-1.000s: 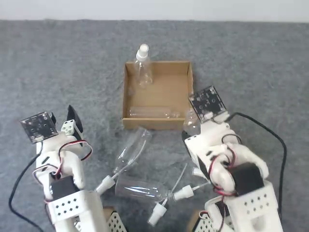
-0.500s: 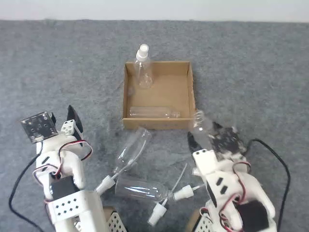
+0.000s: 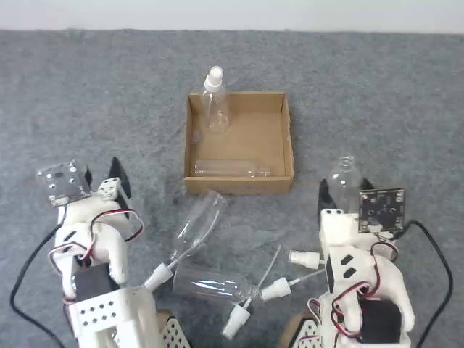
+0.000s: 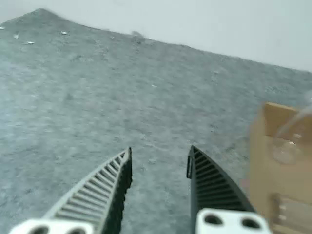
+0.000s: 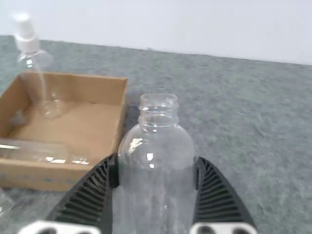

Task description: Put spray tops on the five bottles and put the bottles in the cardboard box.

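While the left gripper (image 4: pixel 159 153) hangs open and empty over bare grey worktop (image 3: pixel 377 94) toward the near left corner, the right gripper (image 5: pixel 156 168) is closed around the body of a clear held bottle (image 5: pixel 157 131). That bottle is upright, its neck open with no top on it, and it sits above the near right part of the worktop, a little off the near right corner of the cardboard box (image 3: pixel 239 186). The box rests mid-worktop, toward the far edge. Inside it, a topped bottle (image 3: pixel 214 101) with a white spray head stands in the far left corner, and an uncapped lying bottle (image 3: pixel 226 169) rests along the near wall. Between the arms, a slanted bottle (image 3: pixel 197 225) lies just in front of the box, and a nearest bottle (image 3: pixel 214 284) lies closer to the near edge, with white spray tops (image 3: pixel 275 290) scattered beside them.
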`<state>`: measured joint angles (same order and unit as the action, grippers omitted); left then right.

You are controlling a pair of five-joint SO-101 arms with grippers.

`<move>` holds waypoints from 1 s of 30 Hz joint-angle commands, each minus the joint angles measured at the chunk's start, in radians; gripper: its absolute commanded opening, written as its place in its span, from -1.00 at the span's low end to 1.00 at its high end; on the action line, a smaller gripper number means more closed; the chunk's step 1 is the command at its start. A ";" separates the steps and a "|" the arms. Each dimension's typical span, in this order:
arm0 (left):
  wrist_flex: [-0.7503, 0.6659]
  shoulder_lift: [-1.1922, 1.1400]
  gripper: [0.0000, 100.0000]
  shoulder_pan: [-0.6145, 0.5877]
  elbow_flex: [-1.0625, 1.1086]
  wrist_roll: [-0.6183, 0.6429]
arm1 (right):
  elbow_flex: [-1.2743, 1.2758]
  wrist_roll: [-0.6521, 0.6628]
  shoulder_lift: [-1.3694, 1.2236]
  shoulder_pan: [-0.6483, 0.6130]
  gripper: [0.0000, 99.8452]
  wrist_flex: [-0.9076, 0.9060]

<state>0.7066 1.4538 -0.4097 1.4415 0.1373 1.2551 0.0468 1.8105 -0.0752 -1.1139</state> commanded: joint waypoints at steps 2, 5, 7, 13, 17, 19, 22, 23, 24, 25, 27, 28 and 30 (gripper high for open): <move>0.123 0.014 -0.65 0.181 -0.170 -0.091 | -0.015 -0.069 0.004 0.108 -0.88 0.058; 0.158 0.009 -0.65 0.285 -0.214 -0.161 | -0.015 -0.106 0.004 0.196 -0.88 0.085; 0.181 0.006 -0.65 0.351 -0.239 -0.198 | -0.015 -0.133 0.004 0.249 -0.88 0.102; 0.290 0.005 -0.62 0.580 -0.269 -0.293 | -0.012 -0.155 0.004 0.340 -0.88 0.140; 0.333 0.003 -0.58 0.709 -0.263 -0.328 | -0.012 -0.155 0.004 0.346 -0.88 0.142; 0.345 0.003 -0.58 0.773 -0.262 -0.338 | -0.012 -0.155 0.004 0.346 -0.88 0.142; 0.353 0.003 -0.58 0.858 -0.262 -0.338 | -0.012 -0.155 0.004 0.346 -0.88 0.142; 0.353 0.003 -0.58 0.882 -0.260 -0.338 | -0.012 -0.155 0.004 0.346 -0.88 0.142; 0.353 0.003 -0.58 0.908 -0.260 -0.338 | -0.012 -0.155 0.004 0.346 -0.88 0.142; 0.353 0.003 -0.58 0.936 -0.252 -0.336 | -0.012 -0.155 0.004 0.348 -0.88 0.142; 0.347 0.003 -0.58 1.000 -0.223 -0.316 | -0.012 -0.155 0.004 0.348 -0.88 0.142; 0.344 0.003 -0.58 1.031 -0.206 -0.296 | -0.012 -0.155 0.004 0.348 -0.88 0.142; 0.336 0.003 -0.58 1.079 -0.183 -0.276 | -0.012 -0.155 0.004 0.358 -0.88 0.142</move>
<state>1.0549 1.4569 0.5785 1.2467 -0.1834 1.2551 -0.0990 1.8075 0.2593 -1.0004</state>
